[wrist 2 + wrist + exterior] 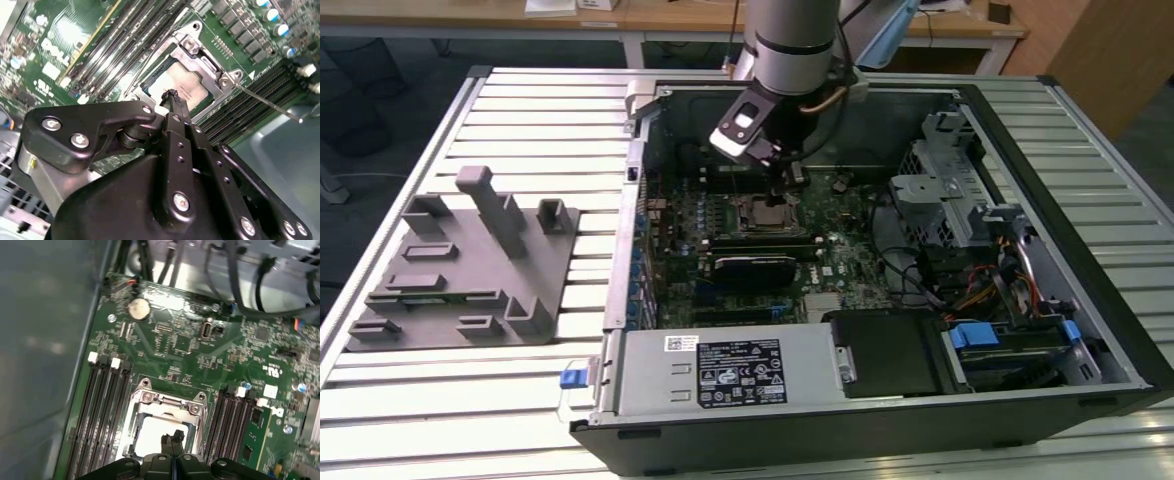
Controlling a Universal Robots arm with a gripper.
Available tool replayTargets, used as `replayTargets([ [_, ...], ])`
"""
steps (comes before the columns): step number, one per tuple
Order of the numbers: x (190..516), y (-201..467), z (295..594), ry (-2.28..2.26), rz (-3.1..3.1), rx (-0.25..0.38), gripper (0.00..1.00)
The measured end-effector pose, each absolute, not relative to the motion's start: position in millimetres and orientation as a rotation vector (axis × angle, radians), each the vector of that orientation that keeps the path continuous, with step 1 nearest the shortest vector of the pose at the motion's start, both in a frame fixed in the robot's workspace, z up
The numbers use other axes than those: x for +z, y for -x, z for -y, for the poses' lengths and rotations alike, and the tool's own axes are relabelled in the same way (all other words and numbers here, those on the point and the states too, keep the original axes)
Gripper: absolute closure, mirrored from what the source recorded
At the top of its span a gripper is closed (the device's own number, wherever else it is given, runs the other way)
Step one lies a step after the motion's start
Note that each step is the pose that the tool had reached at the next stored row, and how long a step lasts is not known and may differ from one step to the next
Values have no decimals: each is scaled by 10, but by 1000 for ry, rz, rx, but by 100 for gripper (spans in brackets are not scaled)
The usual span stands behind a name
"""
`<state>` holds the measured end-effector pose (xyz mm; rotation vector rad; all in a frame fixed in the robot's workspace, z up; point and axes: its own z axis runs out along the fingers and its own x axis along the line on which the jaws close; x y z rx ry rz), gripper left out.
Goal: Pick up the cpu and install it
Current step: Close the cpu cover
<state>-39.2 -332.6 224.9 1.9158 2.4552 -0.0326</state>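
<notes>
In the exterior view, the robot arm (794, 50) is reaching down into an open computer case (854, 440) that is lying on a slatted table (454, 420). The gripper (790, 180) is hanging just above the socket frame (767, 213) on the green motherboard (847, 255). A grey fixture (467, 260) is sitting on the table on the exterior view's left, well apart from the gripper.

In the second wrist view, the gripper's fingers are pressing together with nothing between them. Their tip is pointing at the cpu (192, 82), which is lying flat inside the socket frame. I cannot tell if the tip is touching it. A thin metal lever (265, 102) is sticking out beside the frame, and long memory slots (125, 45) are running along both sides.

In the first wrist view, the closed fingers are hiding part of the cpu (150, 435). A round coin battery (139, 309) is sitting farther along the board, and dark cables (240, 270) are hanging past its edge.
</notes>
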Motion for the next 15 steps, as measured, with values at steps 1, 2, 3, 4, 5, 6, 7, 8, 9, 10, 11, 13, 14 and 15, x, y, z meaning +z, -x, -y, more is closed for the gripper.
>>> replayTargets([
  [1,2249,392,3326,-1893,-2472,-32,89],
  [2,2249,392,3326,-1871,-2489,-32,89],
  [3,2248,392,3325,-1848,-2505,-32,89],
  [4,2248,392,3325,-1824,-2523,-31,89],
  [5,2248,392,3325,-1801,-2539,-31,89],
  [6,2248,392,3326,-1778,-2555,-31,89],
  [7,2248,392,3326,-1754,-2571,-31,89],
  [8,2248,392,3326,-1731,-2586,-30,89],
  [9,2248,391,3326,-1708,-2602,-30,89],
  [10,2247,391,3326,-1684,-2617,-30,89],
  [11,2247,392,3326,-1661,-2631,-29,89],
  [13,2247,392,3326,-1612,-2661,-29,89],
  [14,2247,391,3325,-1588,-2675,-28,89],
  [15,2247,392,3326,-1563,-2690,-28,89],
])
